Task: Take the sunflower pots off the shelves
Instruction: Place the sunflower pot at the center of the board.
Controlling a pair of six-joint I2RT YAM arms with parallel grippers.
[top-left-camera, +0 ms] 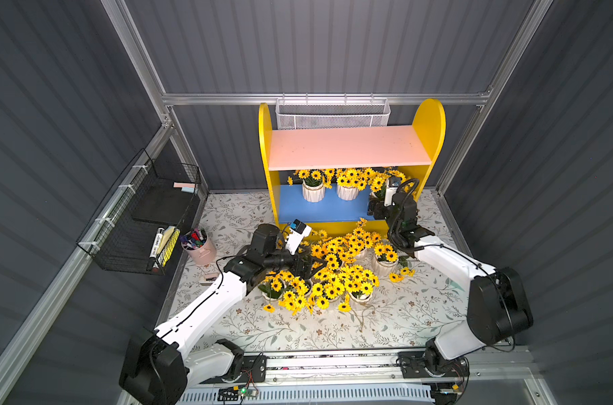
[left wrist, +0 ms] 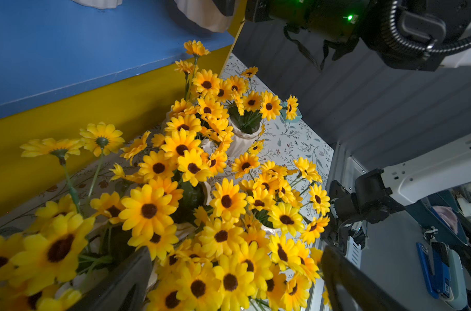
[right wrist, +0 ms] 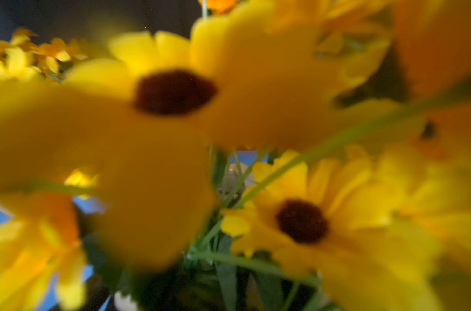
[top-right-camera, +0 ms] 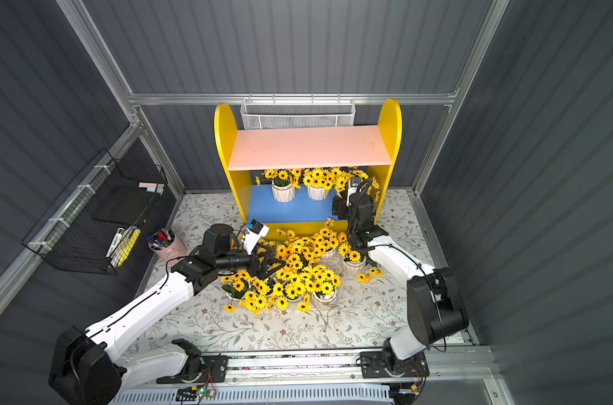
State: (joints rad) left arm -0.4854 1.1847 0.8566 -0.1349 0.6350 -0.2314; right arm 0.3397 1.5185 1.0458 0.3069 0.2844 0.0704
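Observation:
The shelves (top-left-camera: pixel 347 147) have a bare pink upper board. On the blue lower board (top-left-camera: pixel 319 210) stand two sunflower pots (top-left-camera: pixel 313 192) (top-left-camera: pixel 347 192) and a third (top-left-camera: pixel 378 182) at the right end. My right gripper (top-left-camera: pixel 376 205) reaches in at that third pot, its jaws spread wide beside it; blurred sunflowers (right wrist: pixel 175 91) fill the right wrist view and hide the fingers. Several sunflower pots (top-left-camera: pixel 336 273) crowd the table in front of the shelves. My left gripper (left wrist: pixel 235 253) hovers open over them, nothing held.
A pink cup of markers (top-left-camera: pixel 199 247) stands left of the left arm. A black wire rack (top-left-camera: pixel 140 217) hangs on the left wall. A white mesh basket (top-left-camera: pixel 333 114) hangs behind the shelves. Loose sunflower stems (top-left-camera: pixel 401 275) lie right of the pile.

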